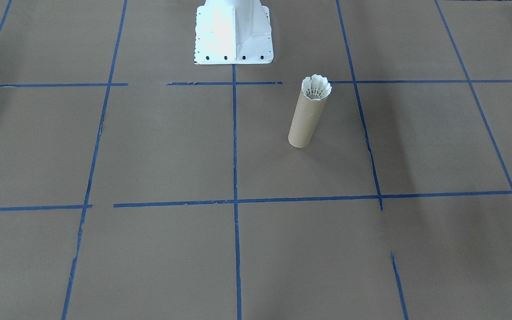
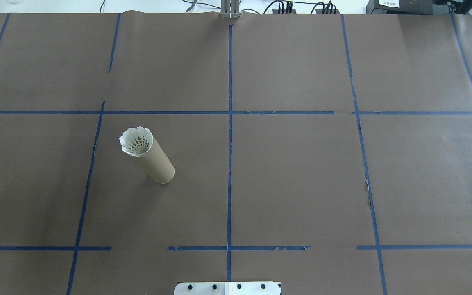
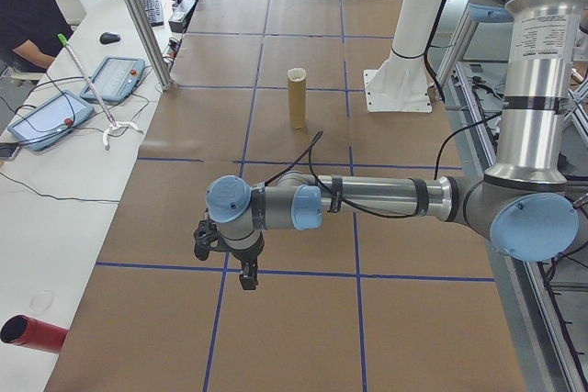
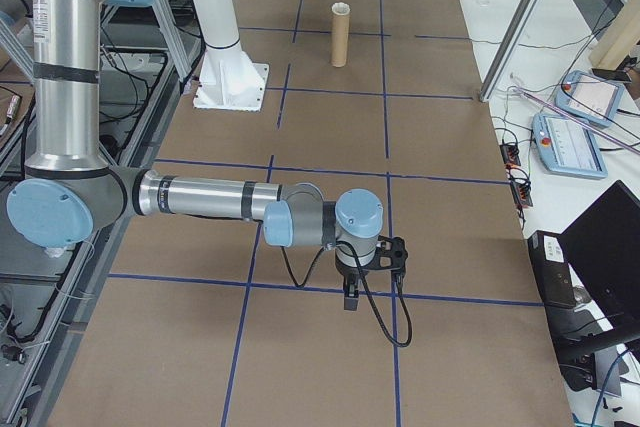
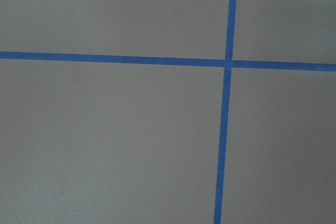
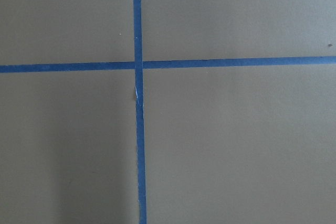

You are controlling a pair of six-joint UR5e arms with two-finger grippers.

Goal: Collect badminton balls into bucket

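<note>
One shuttlecock (image 2: 136,141) is all I can find, and it's already sitting feathers-up in the mouth of the cardboard tube (image 2: 157,164), so the collecting part looks done to me. That tube stands upright on the tabletop (image 2: 301,172), on the robot's left half and closer to the base edge than the far edge, a little way out from the white robot base (image 1: 233,32). Both arms are parked out toward opposite ends of the tabletop, well apart from the tube. I only get the left gripper (image 3: 223,254) and the right gripper (image 4: 370,269) in the side views, so I honestly can't tell if either one is spread or closed; neither seems to be carrying anything. Wrist cams just show blue tape (image 5: 227,98) crossing on brown paper. Nothing else loose that I can spot, so my next move would probably be just holding position, or ending the run.
</note>
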